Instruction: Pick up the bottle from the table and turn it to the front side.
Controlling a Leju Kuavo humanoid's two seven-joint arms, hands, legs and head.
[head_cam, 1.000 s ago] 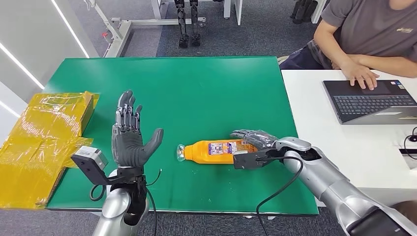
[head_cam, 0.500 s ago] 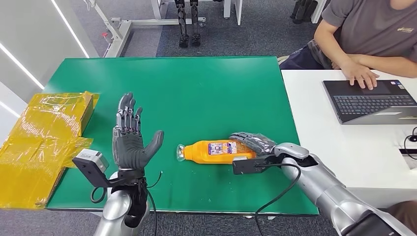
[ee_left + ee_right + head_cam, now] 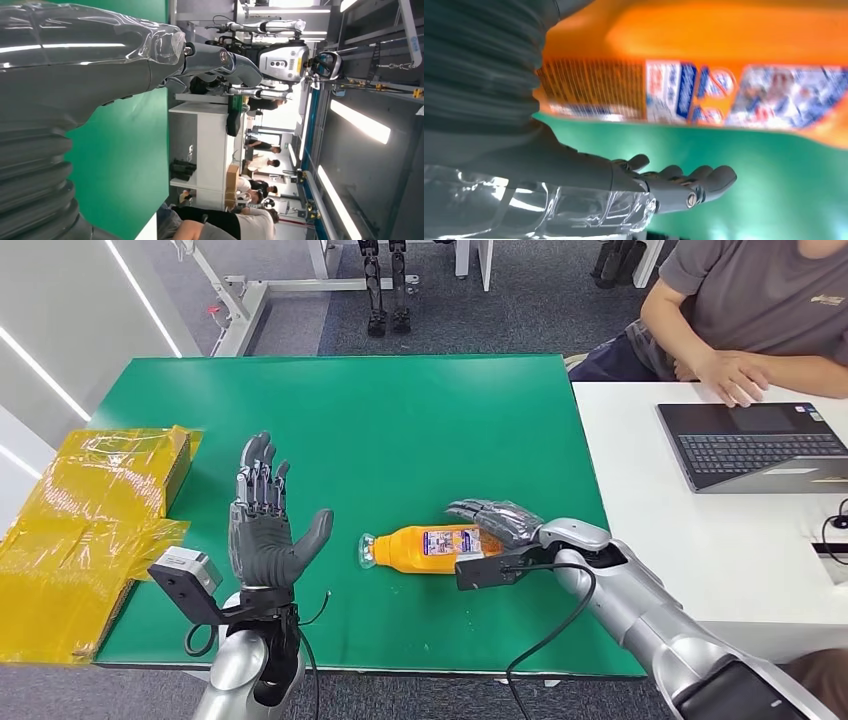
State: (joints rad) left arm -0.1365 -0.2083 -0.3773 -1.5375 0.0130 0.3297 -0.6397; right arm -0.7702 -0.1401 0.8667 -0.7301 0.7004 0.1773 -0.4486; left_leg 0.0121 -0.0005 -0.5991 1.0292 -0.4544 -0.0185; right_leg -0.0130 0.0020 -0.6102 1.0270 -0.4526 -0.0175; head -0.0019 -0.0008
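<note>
An orange bottle [image 3: 430, 546] with a printed label lies on its side on the green table [image 3: 400, 420], cap end pointing left. My right hand [image 3: 495, 520] reaches over the bottle's base end, fingers stretched across its far side. In the right wrist view the bottle [image 3: 704, 60] lies between thumb and fingers [image 3: 684, 185], with a strip of green table showing between bottle and fingers, so nothing is gripped. My left hand [image 3: 265, 530] stands upright left of the bottle, palm toward it, fingers apart and holding nothing; its fingers [image 3: 220, 60] also appear in the left wrist view.
A cardboard box wrapped in yellow tape lies at the table's left edge. A white table [image 3: 700, 540] adjoins on the right with a dark laptop [image 3: 760, 445], where a person [image 3: 760, 300] sits. A white metal frame [image 3: 240, 300] stands behind.
My right hand has slid left along the bottle, further over its body. The bottle has stayed in place. The person's hand has lifted off the laptop.
</note>
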